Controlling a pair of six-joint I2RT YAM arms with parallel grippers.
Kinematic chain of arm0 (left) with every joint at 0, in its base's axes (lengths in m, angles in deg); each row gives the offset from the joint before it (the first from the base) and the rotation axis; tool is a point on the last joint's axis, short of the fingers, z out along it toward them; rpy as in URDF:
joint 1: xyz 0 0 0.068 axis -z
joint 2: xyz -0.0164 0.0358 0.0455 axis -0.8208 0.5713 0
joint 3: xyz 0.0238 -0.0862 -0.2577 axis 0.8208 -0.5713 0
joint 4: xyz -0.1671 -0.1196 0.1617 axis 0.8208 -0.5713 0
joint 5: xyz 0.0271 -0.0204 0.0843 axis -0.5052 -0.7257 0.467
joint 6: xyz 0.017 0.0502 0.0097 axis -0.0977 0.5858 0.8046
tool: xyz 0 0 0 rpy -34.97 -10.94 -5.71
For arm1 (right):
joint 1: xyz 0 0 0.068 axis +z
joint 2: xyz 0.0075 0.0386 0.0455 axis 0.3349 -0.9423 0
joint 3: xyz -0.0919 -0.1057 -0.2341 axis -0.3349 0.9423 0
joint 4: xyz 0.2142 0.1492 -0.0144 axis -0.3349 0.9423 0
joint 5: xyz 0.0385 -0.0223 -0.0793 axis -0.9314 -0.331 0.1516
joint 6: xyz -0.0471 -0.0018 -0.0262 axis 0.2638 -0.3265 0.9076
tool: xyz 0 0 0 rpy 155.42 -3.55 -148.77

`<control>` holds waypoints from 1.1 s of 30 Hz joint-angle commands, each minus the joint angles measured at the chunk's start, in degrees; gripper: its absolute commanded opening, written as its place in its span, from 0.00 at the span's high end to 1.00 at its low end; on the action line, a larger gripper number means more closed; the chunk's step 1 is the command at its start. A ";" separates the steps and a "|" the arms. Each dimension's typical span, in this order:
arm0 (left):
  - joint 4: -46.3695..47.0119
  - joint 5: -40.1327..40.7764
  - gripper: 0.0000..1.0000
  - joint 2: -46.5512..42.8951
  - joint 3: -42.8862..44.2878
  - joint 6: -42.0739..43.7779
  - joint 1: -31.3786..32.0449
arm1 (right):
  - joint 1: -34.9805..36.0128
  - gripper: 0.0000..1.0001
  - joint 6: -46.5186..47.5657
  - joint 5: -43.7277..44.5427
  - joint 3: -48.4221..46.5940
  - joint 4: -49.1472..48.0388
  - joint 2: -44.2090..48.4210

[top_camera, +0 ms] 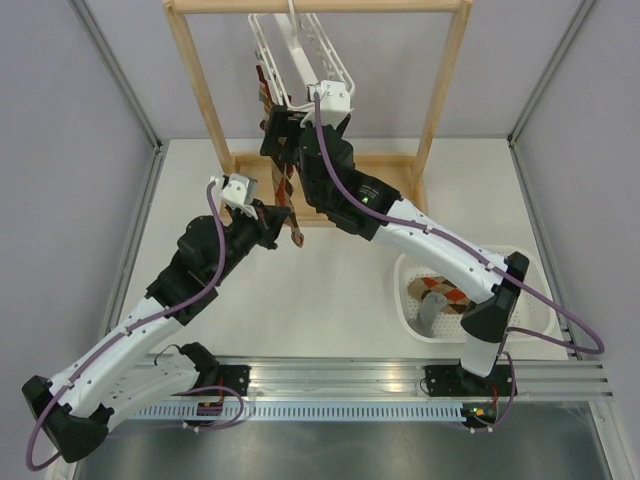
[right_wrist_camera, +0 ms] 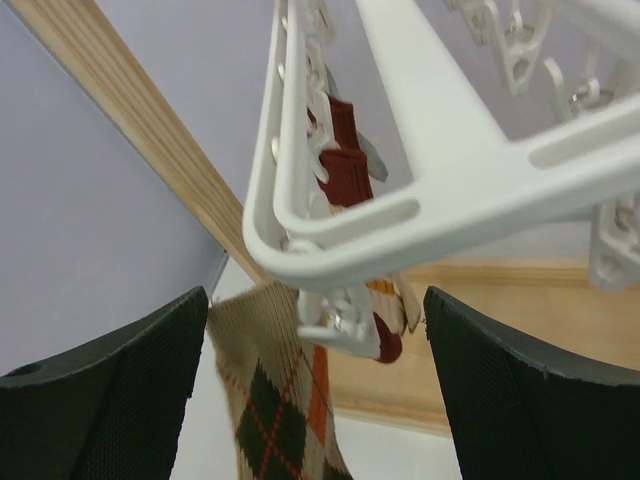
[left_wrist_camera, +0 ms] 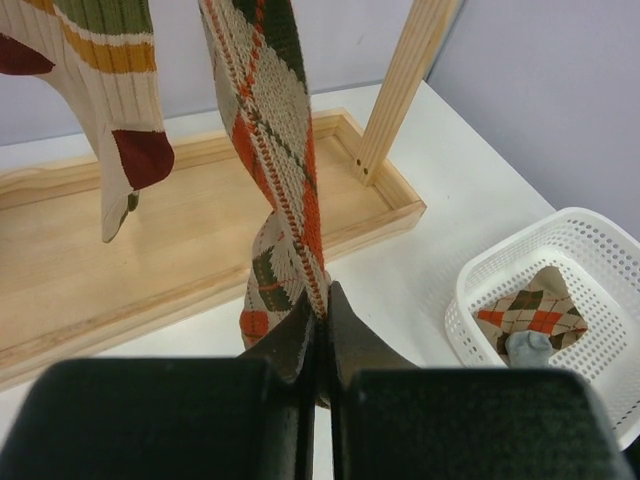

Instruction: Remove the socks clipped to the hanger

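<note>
The white hanger [top_camera: 300,50] hangs from the wooden rack's top bar. Clipped to its near corner is a brown, red and cream argyle sock [left_wrist_camera: 270,130], hanging down twisted. My left gripper [left_wrist_camera: 322,300] is shut on this sock's lower end, well above the table. In the right wrist view my right gripper [right_wrist_camera: 315,320] is open under the hanger's corner [right_wrist_camera: 450,190]. Its fingers [right_wrist_camera: 120,390] stand on either side of the white clip [right_wrist_camera: 335,320] that holds the argyle sock [right_wrist_camera: 270,400], without touching it. A striped sock [left_wrist_camera: 115,80] hangs beside it.
The wooden rack has a tray-like base [left_wrist_camera: 150,250] and upright posts [left_wrist_camera: 400,90] close behind both grippers. A white perforated basket [top_camera: 410,300] at the right holds a grey sock [top_camera: 432,312] and an argyle sock [top_camera: 452,296]. Grey walls enclose the table.
</note>
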 commanded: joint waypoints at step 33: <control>0.78 -1.64 0.98 0.99 0.38 0.93 0.25 | 6.23 0.09 -5.08 -3.49 8.43 -7.15 4.47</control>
